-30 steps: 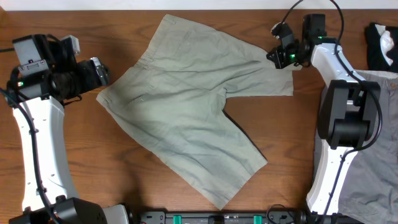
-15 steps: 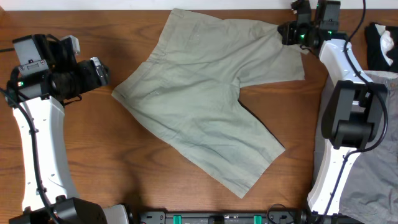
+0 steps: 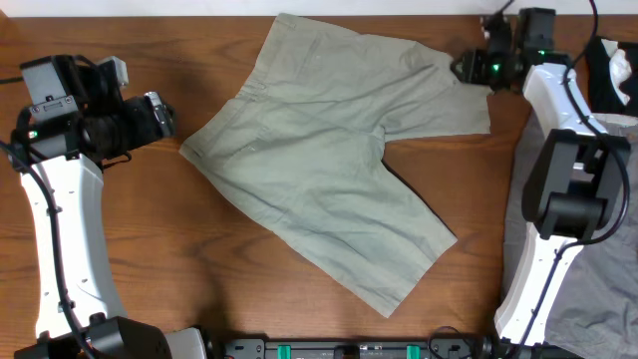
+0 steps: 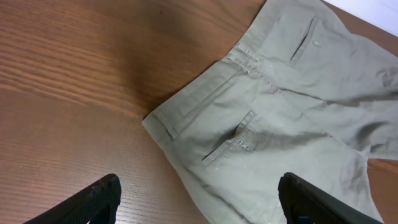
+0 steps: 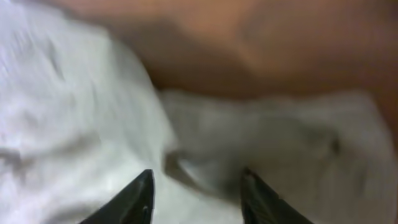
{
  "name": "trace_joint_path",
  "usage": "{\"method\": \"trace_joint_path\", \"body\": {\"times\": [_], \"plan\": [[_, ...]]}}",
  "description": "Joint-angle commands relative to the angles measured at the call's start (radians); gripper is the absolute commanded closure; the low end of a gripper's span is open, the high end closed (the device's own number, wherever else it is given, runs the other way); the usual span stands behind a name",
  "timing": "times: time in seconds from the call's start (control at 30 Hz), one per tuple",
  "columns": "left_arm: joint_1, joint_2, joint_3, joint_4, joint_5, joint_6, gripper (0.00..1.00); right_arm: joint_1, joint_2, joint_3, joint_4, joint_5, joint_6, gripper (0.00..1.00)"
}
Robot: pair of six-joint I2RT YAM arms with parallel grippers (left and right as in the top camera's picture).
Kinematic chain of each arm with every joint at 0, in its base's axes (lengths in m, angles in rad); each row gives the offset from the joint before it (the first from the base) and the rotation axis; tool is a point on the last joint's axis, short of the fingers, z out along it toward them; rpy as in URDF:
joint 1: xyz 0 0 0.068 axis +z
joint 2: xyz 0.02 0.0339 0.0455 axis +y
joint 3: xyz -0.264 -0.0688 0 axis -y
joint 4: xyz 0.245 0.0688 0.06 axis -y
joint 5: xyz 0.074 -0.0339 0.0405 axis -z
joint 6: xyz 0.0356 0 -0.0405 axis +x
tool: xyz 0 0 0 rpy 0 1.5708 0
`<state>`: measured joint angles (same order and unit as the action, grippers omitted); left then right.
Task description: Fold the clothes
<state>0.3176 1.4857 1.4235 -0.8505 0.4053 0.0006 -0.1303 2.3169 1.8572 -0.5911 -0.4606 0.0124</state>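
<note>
The left gripper (image 3: 161,116) hangs over the bare wooden tabletop (image 3: 150,249) at the left side, just clear of the shorts (image 3: 319,170). In its wrist view the gripper (image 4: 202,202) has its jaws spread wide with nothing between them. The near corner of the waistband (image 4: 163,122) and a welt pocket (image 4: 231,142) lie ahead of them.

The shorts are spread flat and unfolded across the middle of the tabletop. The waistband runs aslant along their upper-left side. One leg reaches right along the far edge, and the other slants down toward the near right. A few soft creases gather at the crotch, where the two legs part.

The right gripper (image 3: 471,70) sits at the outer end of the far leg, right at its hem. Its wrist view is badly blurred, but the gripper (image 5: 196,190) shows two dark fingers standing apart, so the jaws look parted. Pale cloth (image 5: 74,118) lies under and ahead of them. I cannot tell whether the tips touch the fabric.

Past the right arm, a grey garment (image 3: 598,259) lies along the right edge of the tabletop. A small black-and-white piece (image 3: 612,75) sits in the far right corner. Both are well apart from the shorts.
</note>
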Motion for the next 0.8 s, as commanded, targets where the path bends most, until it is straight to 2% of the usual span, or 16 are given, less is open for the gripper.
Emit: {"method": "trace_joint_path", "body": {"times": [0.0,0.1,0.23,0.37,0.57,0.7,0.77], "plan": [[-0.003,0.011,0.0,-0.002,0.006,0.006,0.17,0.012,0.003,0.009,-0.095,0.046,-0.073,0.73],[-0.003,0.011,0.0,-0.002,0.006,0.006,0.17,0.025,0.003,0.003,-0.19,0.074,-0.072,0.9],[-0.003,0.011,-0.003,-0.002,0.006,0.006,0.17,0.039,0.009,-0.016,-0.173,0.079,-0.037,0.93],[-0.003,0.011,-0.004,-0.002,0.006,0.006,0.17,0.042,0.05,-0.02,-0.014,0.111,0.082,0.95],[-0.003,0.011,-0.004,-0.026,0.006,0.006,0.17,0.029,0.153,-0.02,0.31,0.089,0.371,0.97],[-0.003,0.011,-0.004,-0.05,0.006,0.007,0.17,0.01,0.15,-0.018,0.491,-0.051,0.399,0.96],[-0.003,0.011,-0.004,-0.049,0.006,0.007,0.17,-0.002,0.133,-0.008,0.525,-0.101,0.399,0.95]]}}
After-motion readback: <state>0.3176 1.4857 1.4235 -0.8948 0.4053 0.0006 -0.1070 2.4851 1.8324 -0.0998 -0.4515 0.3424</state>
